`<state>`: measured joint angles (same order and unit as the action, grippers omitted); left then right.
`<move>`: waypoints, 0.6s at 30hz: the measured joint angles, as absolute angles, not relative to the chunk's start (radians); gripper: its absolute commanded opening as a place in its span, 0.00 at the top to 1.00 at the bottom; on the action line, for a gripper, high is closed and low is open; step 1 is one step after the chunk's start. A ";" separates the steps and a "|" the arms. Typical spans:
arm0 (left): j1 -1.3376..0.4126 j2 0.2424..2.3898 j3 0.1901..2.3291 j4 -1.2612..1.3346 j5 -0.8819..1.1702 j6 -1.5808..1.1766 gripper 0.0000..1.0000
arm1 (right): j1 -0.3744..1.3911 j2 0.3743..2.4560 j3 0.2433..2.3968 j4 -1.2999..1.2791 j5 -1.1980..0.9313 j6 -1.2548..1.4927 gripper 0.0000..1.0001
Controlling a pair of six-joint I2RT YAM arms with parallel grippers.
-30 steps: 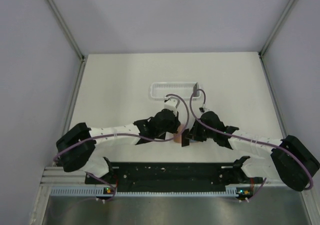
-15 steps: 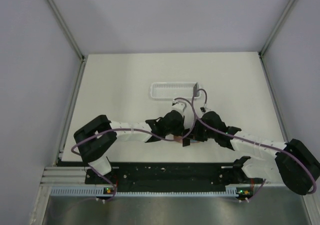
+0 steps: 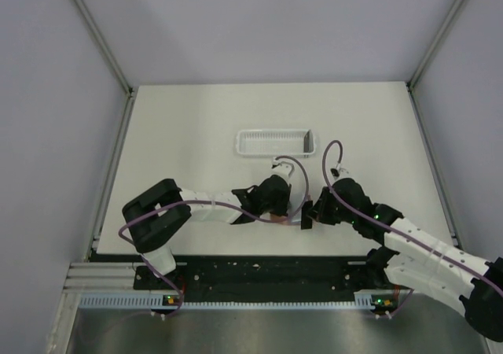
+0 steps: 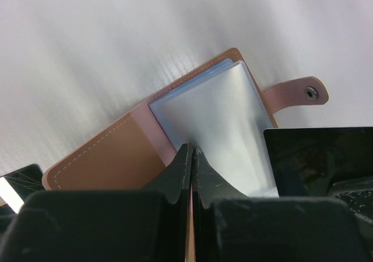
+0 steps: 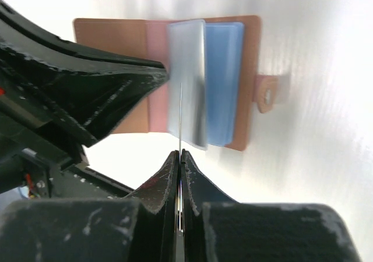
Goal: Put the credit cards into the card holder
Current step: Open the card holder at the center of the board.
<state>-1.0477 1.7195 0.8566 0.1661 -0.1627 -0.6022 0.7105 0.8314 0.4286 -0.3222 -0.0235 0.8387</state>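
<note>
**White table, one open holder, two cards**

Grey walls point(image 3: 259, 23) and metal rails enclose a plain white table point(image 3: 181, 134). One white slatted tray point(image 3: 240, 142) lies towards its far side. Nearer the arms, between the two wrists, one brown card holder point(image 4: 111, 157) lies open flat, its clear blue sleeves fanned and its snap strap point(image 4: 303, 91) out to the side.

Two black cards show. The first card point(image 4: 315, 157) is pinched edge-on in the clenched right gripper point(image 5: 179, 157), just beside the sleeves. The second card point(image 4: 20, 177) lies on the table by the holder's far corner. The left gripper point(image 4: 191, 157) is closed tight, with its tips on the holder's inner fold.
</note>
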 measured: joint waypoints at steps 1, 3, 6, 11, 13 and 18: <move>-1.048 1.721 0.857 0.166 -0.160 -0.603 1.00 | 0.710 0.831 0.431 -0.342 -0.010 0.836 1.00; -1.048 1.724 0.857 0.166 -0.160 -0.603 1.00 | 0.710 0.831 0.434 -0.373 0.012 0.832 1.00; -1.048 1.724 0.856 0.166 -0.160 -0.603 1.00 | 0.710 0.824 0.435 -0.416 0.043 0.830 1.00; -1.048 1.724 0.850 0.167 -0.160 -0.603 1.00 | 0.710 0.773 0.455 -0.484 0.092 0.831 1.00; -1.048 1.724 0.846 0.166 -0.160 -0.603 1.00 | 0.710 0.757 0.467 -0.497 0.109 0.830 1.00; -1.048 1.724 0.838 0.166 -0.160 -0.604 1.00 | 0.710 0.765 0.479 -0.506 0.120 0.830 1.00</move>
